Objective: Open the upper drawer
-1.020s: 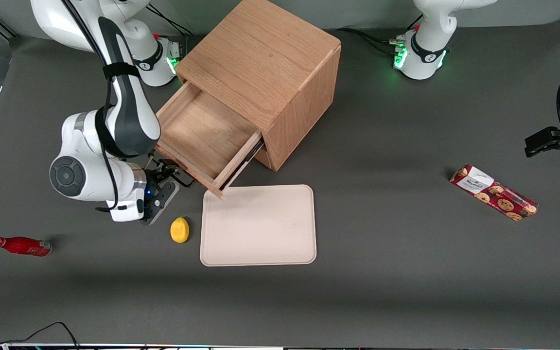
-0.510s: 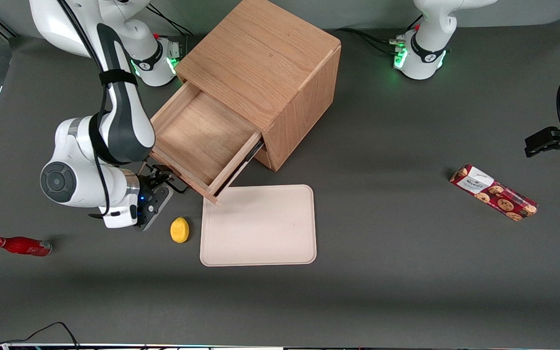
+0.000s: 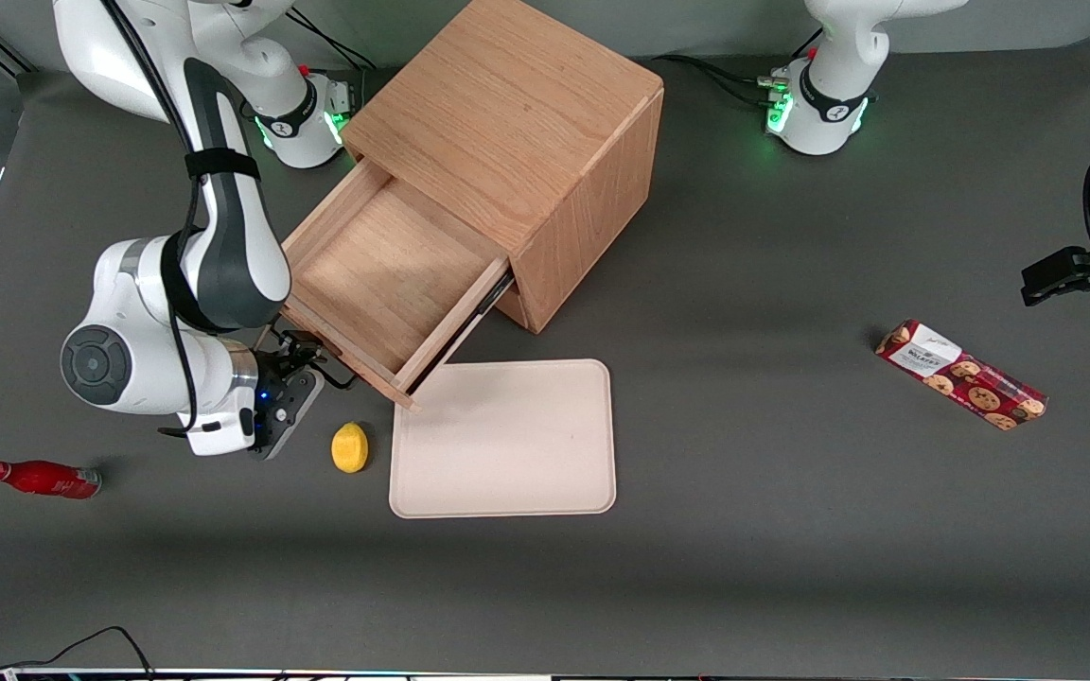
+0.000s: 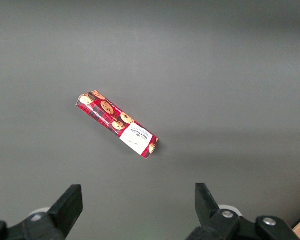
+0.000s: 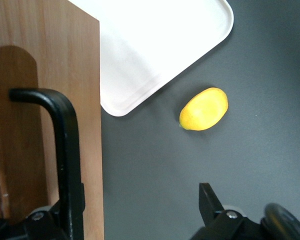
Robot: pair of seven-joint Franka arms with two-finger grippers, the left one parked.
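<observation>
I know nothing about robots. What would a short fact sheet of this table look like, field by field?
upper drawer: pulled well out of the oak cabinet, nothing in it
handle: thin black bar on the drawer front
gripper: at the handle, in front of the drawer
lemon: on the table beside the tray
red bottle: lying toward the working arm's end
cookie pack: toward the parked arm's end

A robotics lab is shown. Two white arm bases with green status lights (image 3: pixel 777 112) are bolted to a dark grey worktop (image 3: pixel 791 530), with cables run beside an oak cabinet (image 3: pixel 517 142). Test props are scattered near that cabinet: a tray (image 3: pixel 507 463), a lemon (image 3: pixel 349 447), a red bottle (image 3: pixel 39 478), a biscuit packet (image 3: pixel 961 375).
</observation>
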